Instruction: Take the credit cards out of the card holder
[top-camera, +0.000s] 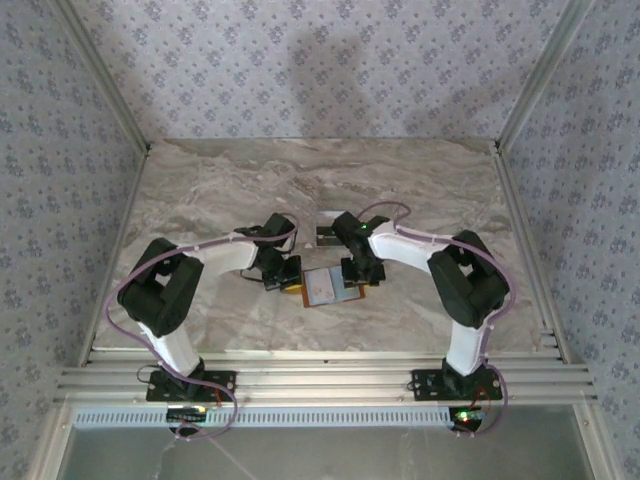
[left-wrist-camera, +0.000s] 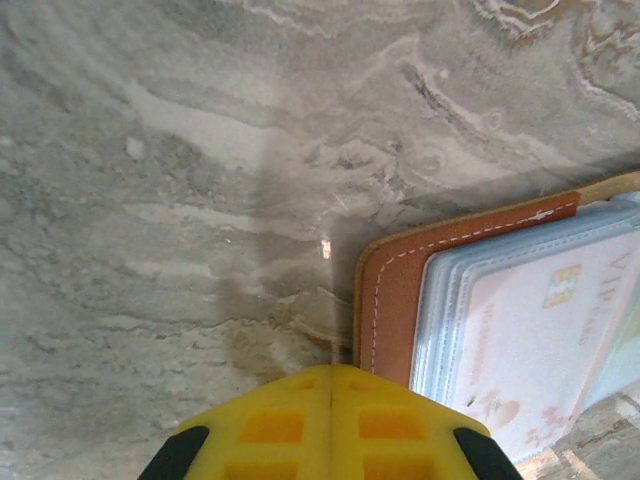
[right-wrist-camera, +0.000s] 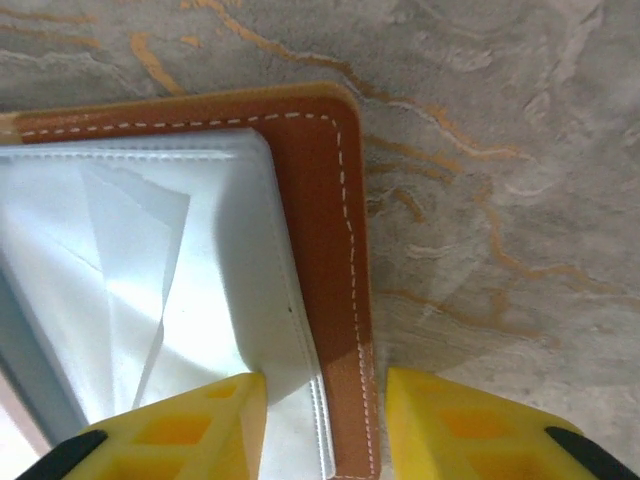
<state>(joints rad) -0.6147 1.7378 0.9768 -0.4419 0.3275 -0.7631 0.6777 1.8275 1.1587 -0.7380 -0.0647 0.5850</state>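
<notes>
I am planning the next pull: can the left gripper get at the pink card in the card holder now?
Probably not yet. The left gripper is shut, at the card holder's brown edge, and the pink card lies under a clear sleeve.

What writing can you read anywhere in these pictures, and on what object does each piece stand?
"VIP": on the whitish-pink plastic card inside the orange-brown leather card holder, printed sideways.
The word after it and the pink script on that card: too blurred to read.
</notes>
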